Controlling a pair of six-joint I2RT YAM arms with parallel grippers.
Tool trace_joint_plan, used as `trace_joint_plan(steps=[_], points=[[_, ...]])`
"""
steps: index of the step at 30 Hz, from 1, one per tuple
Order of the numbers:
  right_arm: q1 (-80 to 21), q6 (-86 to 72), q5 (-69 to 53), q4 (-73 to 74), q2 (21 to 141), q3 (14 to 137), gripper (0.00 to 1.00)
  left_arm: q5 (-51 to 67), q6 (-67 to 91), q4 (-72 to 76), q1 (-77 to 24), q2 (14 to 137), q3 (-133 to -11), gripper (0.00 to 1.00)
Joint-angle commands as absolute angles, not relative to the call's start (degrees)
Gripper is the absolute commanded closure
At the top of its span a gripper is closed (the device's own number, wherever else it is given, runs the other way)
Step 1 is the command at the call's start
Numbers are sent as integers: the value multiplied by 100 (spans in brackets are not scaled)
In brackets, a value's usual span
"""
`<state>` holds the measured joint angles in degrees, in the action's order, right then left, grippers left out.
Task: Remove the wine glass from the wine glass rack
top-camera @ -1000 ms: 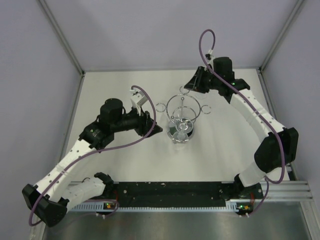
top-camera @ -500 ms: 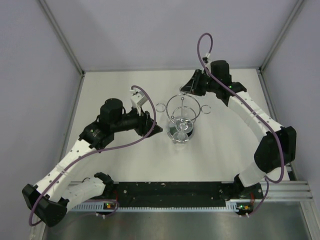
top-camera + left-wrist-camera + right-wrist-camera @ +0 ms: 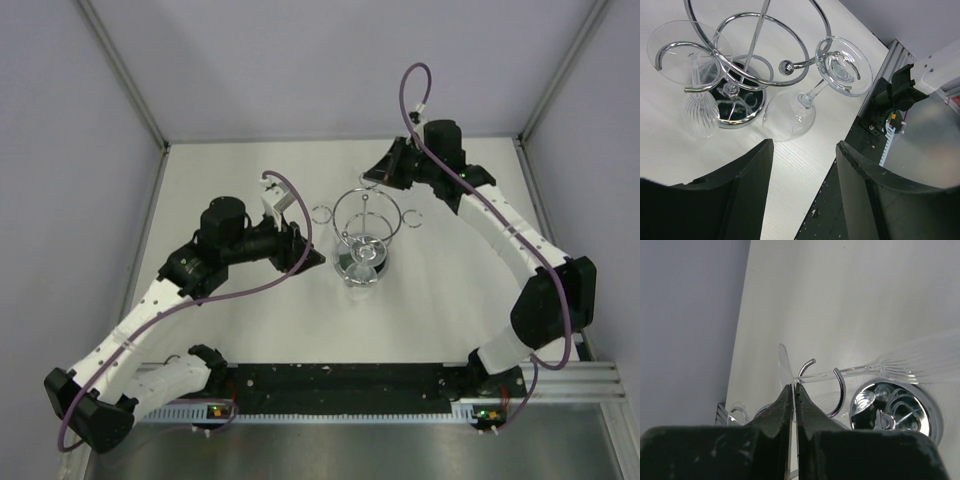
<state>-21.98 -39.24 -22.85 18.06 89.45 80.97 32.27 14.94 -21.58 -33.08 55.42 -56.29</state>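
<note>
The chrome wine glass rack (image 3: pixel 366 218) stands mid-table on its round mirrored base (image 3: pixel 362 268). In the right wrist view a clear wine glass (image 3: pixel 855 372) hangs by its stem in a rack loop (image 3: pixel 841 390). My right gripper (image 3: pixel 793 386) is shut on the edge of its thin foot disc (image 3: pixel 784 362). In the top view my right gripper (image 3: pixel 372 178) is at the rack's far side. My left gripper (image 3: pixel 318 258) is open and empty, just left of the rack. The left wrist view shows the left gripper (image 3: pixel 804 147) and two more hanging glasses (image 3: pixel 700 115) (image 3: pixel 790 120).
Grey walls close in the table's back and sides. A black rail (image 3: pixel 340 385) runs along the near edge between the arm bases. The left arm's purple cable (image 3: pixel 300 215) loops near the rack.
My right gripper has shifted slightly at the far side of the rack. The left arm and the rack have not moved.
</note>
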Motion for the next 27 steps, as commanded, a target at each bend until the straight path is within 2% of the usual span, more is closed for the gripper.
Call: trace_joint_plan(steps=[1,11,18,27], points=[[-2259,-3876,-2101,1696,8517,8121,100,3252,1521,-2048,-3305,5537,-5590,41],[-2180,-3990,-2144,1460,8929,8701,100,3243,1512,-2057,-3296,5590,-5599,41],[-2092,-4140,-2320,414,9097,8718,100,3261,1512,-2057,-3296,5572,-5590,41],[-2057,-3745,-2540,-237,8404,8772,100,3208,1608,-1855,-3296,5432,-5564,41]])
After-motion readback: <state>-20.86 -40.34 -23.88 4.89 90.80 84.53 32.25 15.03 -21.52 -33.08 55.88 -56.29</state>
